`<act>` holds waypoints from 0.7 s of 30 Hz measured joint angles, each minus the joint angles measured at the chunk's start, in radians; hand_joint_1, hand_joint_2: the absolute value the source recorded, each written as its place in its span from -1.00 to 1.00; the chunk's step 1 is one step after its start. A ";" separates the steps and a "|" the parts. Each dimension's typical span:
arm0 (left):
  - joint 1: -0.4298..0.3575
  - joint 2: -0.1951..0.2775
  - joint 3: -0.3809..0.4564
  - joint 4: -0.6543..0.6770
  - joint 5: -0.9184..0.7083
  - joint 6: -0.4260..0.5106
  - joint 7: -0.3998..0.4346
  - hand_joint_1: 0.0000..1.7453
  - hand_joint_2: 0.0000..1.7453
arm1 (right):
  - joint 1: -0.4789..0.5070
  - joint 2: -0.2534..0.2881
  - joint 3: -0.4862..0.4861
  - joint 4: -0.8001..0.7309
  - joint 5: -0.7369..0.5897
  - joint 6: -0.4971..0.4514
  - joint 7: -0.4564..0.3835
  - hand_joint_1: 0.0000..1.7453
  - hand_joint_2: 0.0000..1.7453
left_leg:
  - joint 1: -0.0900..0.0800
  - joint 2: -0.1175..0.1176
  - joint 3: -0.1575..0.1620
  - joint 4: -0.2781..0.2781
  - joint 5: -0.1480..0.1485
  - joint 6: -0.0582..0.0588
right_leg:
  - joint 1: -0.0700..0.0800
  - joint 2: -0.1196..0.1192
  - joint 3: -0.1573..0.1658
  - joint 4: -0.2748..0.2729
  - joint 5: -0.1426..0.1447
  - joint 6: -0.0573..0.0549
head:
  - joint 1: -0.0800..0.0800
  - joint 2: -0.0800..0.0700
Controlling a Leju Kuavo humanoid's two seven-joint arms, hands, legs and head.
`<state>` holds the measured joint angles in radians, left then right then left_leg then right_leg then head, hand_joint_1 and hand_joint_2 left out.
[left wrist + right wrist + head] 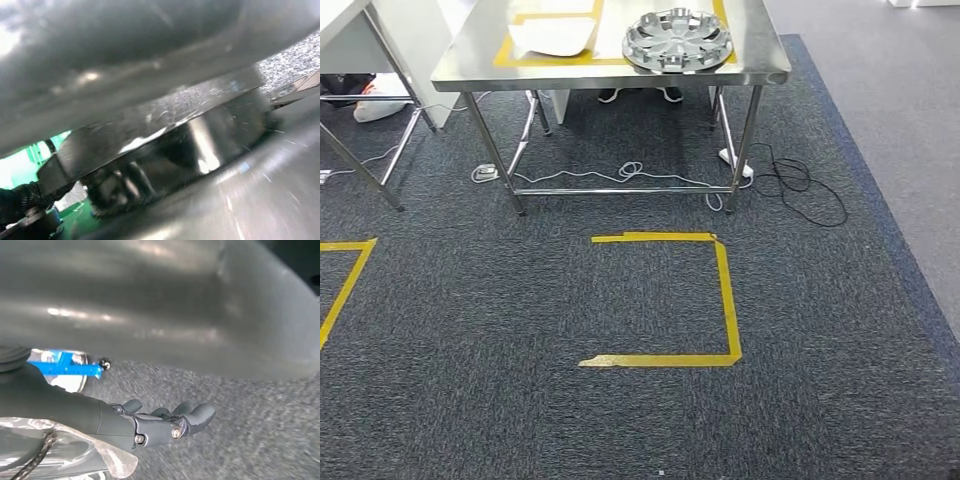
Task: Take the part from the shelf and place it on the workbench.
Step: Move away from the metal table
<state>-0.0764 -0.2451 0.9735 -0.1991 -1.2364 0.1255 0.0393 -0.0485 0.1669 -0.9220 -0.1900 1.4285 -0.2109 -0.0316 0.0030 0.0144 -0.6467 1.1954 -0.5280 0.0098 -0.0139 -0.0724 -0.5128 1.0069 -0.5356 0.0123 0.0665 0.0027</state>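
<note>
A silver wheel cover (678, 41) lies flat on the steel workbench (471, 60) at the far side of the carpet, inside a yellow tape outline. In the right wrist view my right hand (162, 422) hangs over dark carpet, fingers partly curled with nothing between them. A broad smooth grey surface (158, 305) runs close beside it without touching the fingertips. The left wrist view is blurred. It has a shiny metal slab (158, 140) under a grey curved surface (113, 45), and a dark bit of my left hand (13, 205) at the edge. Its grip cannot be made out.
A yellow tape square (727, 300) marks the carpet in front of the workbench, and another tape corner (346, 280) lies at the left. Cables (795, 190) trail under the bench's right legs. A second table's legs (365, 170) stand at the far left.
</note>
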 joint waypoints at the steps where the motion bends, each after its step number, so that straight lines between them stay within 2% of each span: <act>1: -0.001 0.000 0.000 0.000 0.000 -0.001 0.000 -1.00 -1.00 | -0.001 0.000 0.001 0.000 0.001 0.004 -0.002 -1.00 -1.00 | -0.007 0.026 0.033 -0.070 0.028 0.010 | 0.004 -0.010 0.004 0.000 -0.005 0.003 | 0.000 0.000; 2: -0.003 0.000 0.000 0.000 0.000 -0.002 0.000 -1.00 -1.00 | -0.001 0.001 0.003 0.000 0.001 0.006 -0.003 -1.00 -1.00 | -0.014 0.049 0.059 -0.125 0.043 0.018 | 0.006 -0.021 0.006 0.000 -0.009 0.006 | 0.000 0.000; 3: -0.005 0.000 0.000 0.000 0.000 -0.004 0.000 -1.00 -1.00 | -0.001 0.001 0.004 0.001 0.002 0.007 -0.004 -1.00 -1.00 | -0.020 0.065 0.072 -0.154 0.045 0.024 | 0.009 -0.032 0.009 -0.001 -0.013 0.010 | 0.000 0.000; 4: -0.006 0.000 0.000 0.000 0.000 -0.005 0.000 -1.00 -1.00 | -0.001 0.001 0.005 0.001 0.003 0.008 -0.005 -1.00 -1.00 | -0.024 0.067 0.074 -0.162 0.039 0.025 | 0.010 -0.045 0.012 -0.002 -0.015 0.015 | 0.000 0.000; 5: -0.005 0.000 0.000 0.000 0.000 -0.005 0.000 -1.00 -1.00 | -0.003 0.001 0.006 0.001 0.003 0.008 -0.005 -1.00 -1.00 | -0.023 0.053 0.073 -0.168 0.040 0.027 | 0.011 -0.058 0.017 -0.005 -0.017 0.019 | -0.001 0.000; 6: -0.002 0.000 0.000 0.000 0.000 -0.006 0.000 -1.00 -1.00 | -0.004 0.001 0.006 0.001 0.004 0.008 -0.006 -1.00 -1.00 | -0.021 0.040 0.074 -0.174 0.043 0.029 | 0.011 -0.056 0.021 -0.006 -0.020 0.024 | 0.001 0.000; 7: 0.000 0.000 0.000 0.000 0.000 -0.006 0.000 -1.00 -1.00 | -0.005 0.001 0.007 0.001 0.004 0.008 -0.007 -1.00 -1.00 | -0.017 0.027 0.077 -0.180 0.047 0.033 | 0.009 -0.036 0.017 0.005 -0.030 0.028 | 0.002 0.000; 8: 0.000 -0.001 0.000 0.000 -0.001 -0.006 0.000 -1.00 -1.00 | -0.005 0.001 0.009 0.001 0.005 0.008 -0.008 -1.00 -1.00 | -0.013 0.014 0.080 -0.187 0.051 0.037 | 0.007 -0.005 0.003 0.035 -0.049 0.032 | 0.004 0.000; 9: -0.001 -0.001 0.000 0.000 -0.001 -0.006 0.000 -1.00 -1.00 | -0.004 0.001 0.010 0.001 0.005 0.009 -0.008 -1.00 -1.00 | -0.011 0.002 0.082 -0.190 0.053 0.039 | 0.004 0.032 -0.024 0.087 -0.076 0.036 | 0.007 0.000; 10: -0.002 -0.002 0.000 0.000 -0.001 -0.006 0.000 -1.00 -1.00 | -0.003 0.001 0.012 0.001 0.006 0.009 -0.008 -1.00 -1.00 | -0.010 -0.011 0.082 -0.191 0.054 0.041 | 0.002 0.057 -0.060 0.157 -0.106 0.038 | 0.008 0.000; 11: -0.003 -0.002 0.000 0.000 -0.001 -0.006 0.000 -1.00 -1.00 | -0.001 0.001 0.013 0.001 0.006 0.010 -0.008 -1.00 -1.00 | -0.010 -0.026 0.082 -0.191 0.054 0.042 | 0.002 0.067 -0.099 0.225 -0.128 0.040 | 0.008 0.000; 12: -0.003 -0.002 0.000 0.000 -0.001 -0.007 0.000 -1.00 -1.00 | 0.000 0.001 0.014 0.001 0.007 0.010 -0.008 -1.00 -1.00 | -0.010 -0.041 0.083 -0.190 0.053 0.042 | 0.002 0.070 -0.129 0.270 -0.133 0.042 | 0.008 0.000; 13: -0.002 -0.002 0.000 0.000 -0.001 -0.008 0.000 -1.00 -1.00 | 0.001 0.001 0.015 0.001 0.007 0.010 -0.008 -1.00 -1.00 | -0.011 -0.056 0.085 -0.190 0.052 0.042 | 0.002 0.072 -0.142 0.278 -0.117 0.042 | 0.008 0.000; 14: -0.001 -0.002 0.000 0.000 -0.001 -0.009 0.000 -1.00 -1.00 | 0.002 0.001 0.015 0.001 0.007 0.010 -0.008 -1.00 -1.00 | -0.011 -0.072 0.087 -0.189 0.050 0.041 | 0.002 0.074 -0.136 0.244 -0.081 0.042 | 0.008 0.000; 15: -0.001 -0.003 0.000 0.000 -0.001 -0.010 0.000 -1.00 -1.00 | 0.002 0.001 0.016 0.001 0.007 0.010 -0.008 -1.00 -1.00 | -0.010 -0.087 0.091 -0.188 0.048 0.039 | 0.001 0.085 -0.112 0.176 -0.034 0.041 | 0.008 0.000; 16: -0.001 -0.003 0.000 0.000 -0.001 -0.010 0.000 -1.00 -1.00 | 0.002 0.001 0.016 0.001 0.007 0.011 -0.008 -1.00 -1.00 | -0.010 -0.101 0.092 -0.186 0.045 0.035 | -0.002 0.110 -0.084 0.108 0.000 0.039 | 0.008 0.000; 17: -0.002 -0.003 0.000 0.000 -0.001 -0.011 0.000 -1.00 -1.00 | 0.001 0.001 0.016 0.001 0.007 0.014 -0.008 -1.00 -1.00 | -0.009 -0.114 0.090 -0.182 0.043 0.031 | -0.004 0.136 -0.058 0.051 0.020 0.036 | 0.007 0.000; 18: -0.003 -0.003 0.000 0.000 -0.002 -0.011 0.000 -1.00 -1.00 | 0.001 0.001 0.016 0.002 0.007 0.019 -0.009 -1.00 -1.00 | -0.008 -0.125 0.087 -0.179 0.042 0.025 | -0.006 0.156 -0.042 0.017 0.028 0.033 | 0.007 0.000; 19: -0.003 -0.003 0.000 0.000 -0.003 -0.011 0.000 -1.00 -1.00 | 0.001 0.000 0.016 0.002 0.007 0.027 -0.011 -1.00 -1.00 | -0.007 -0.135 0.083 -0.178 0.042 0.019 | -0.005 0.168 -0.036 0.009 0.022 0.029 | 0.006 0.000; 21: -0.002 -0.002 0.000 0.000 -0.006 -0.012 0.000 -1.00 -1.00 | 0.000 0.000 0.016 0.002 0.008 0.048 -0.019 -1.00 -1.00 | -0.003 -0.149 0.078 -0.177 0.044 0.008 | -0.004 0.148 -0.030 0.003 0.024 0.017 | 0.007 0.000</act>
<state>-0.0782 -0.2472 0.9735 -0.1991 -1.2420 0.1137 0.0393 -0.0488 0.1667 -0.9056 -0.1877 1.4363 -0.1631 -0.0501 -0.0002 -0.1344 -0.5690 1.0186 -0.4842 0.0174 -0.0183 0.0756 -0.5425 1.0096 -0.5119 0.0298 0.0731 0.0027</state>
